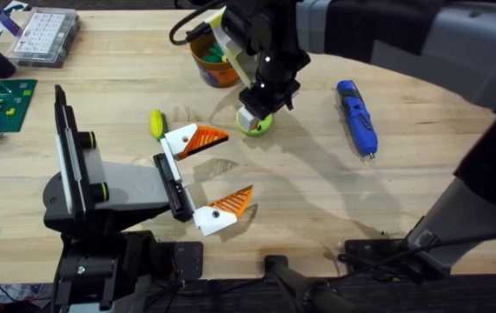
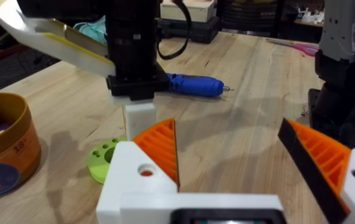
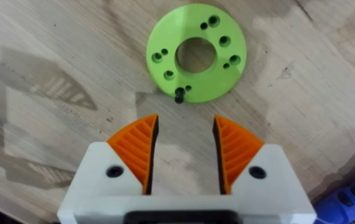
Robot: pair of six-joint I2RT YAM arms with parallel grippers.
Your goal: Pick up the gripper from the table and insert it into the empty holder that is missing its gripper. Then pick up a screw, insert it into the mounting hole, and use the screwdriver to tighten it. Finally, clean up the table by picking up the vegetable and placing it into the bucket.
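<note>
A lime-green flat ring lies on the wooden table just right of the orange bucket (image 1: 213,65) (image 2: 3,149). A small black screw (image 3: 179,96) sits at the ring's edge. My right gripper (image 1: 254,113) (image 3: 185,134) hangs open directly over the ring, with nothing between its orange pads (image 3: 141,149). My left gripper (image 1: 239,163) (image 2: 229,127) is open and empty, a little in front of the ring. The blue screwdriver (image 1: 356,117) (image 2: 196,85) lies to the right. The holder is out of view.
A clear parts box (image 1: 43,35) and a green studded baseplate (image 1: 0,104) sit at the far left. A yellow-green oblong piece (image 1: 156,123) lies by the left gripper's upper finger. The right arm (image 1: 386,39) crosses the table's upper right.
</note>
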